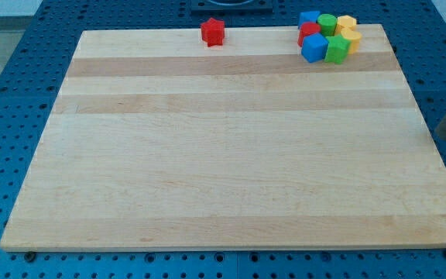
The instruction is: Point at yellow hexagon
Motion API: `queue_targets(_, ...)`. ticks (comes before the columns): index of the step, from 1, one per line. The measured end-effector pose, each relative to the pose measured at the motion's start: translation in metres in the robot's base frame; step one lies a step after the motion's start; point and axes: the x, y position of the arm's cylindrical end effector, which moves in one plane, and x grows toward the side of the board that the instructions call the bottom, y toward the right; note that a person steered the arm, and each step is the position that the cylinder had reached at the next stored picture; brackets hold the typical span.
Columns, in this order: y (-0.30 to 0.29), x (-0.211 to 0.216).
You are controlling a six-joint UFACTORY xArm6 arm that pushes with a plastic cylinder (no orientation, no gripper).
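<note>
Two yellow blocks sit in a tight cluster at the view's top right. One (348, 22) is at the back and one (352, 39) is just below it; I cannot tell which of them is the hexagon. Packed against them are a green cylinder (327, 22), two blue blocks (309, 17) (313, 48), a red block (308, 32) and a second green block (337, 50). The dark rod enters at the view's right edge. My tip (443, 138) is just off the board's right side, far below and to the right of the cluster, touching no block.
A red star block (213, 32) stands alone at the board's top edge, left of the cluster. The wooden board (223, 155) lies on a blue perforated table (22, 93).
</note>
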Motion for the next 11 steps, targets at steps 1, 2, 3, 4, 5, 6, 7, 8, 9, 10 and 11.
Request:
queue_targets(1,0.000,0.000)
queue_targets(2,0.001,-0.007)
queue_targets(3,0.025,-0.038)
queue_targets(4,0.028,-0.062)
queue_targets(5,0.028,-0.118)
queue_targets(6,0.028,-0.204)
queue_targets(7,0.024,-0.272)
queue_targets(8,0.020,-0.272)
queue_targets(9,-0.007,-0.272)
queue_targets(10,-0.031,-0.272)
queue_targets(11,-0.049,-0.272)
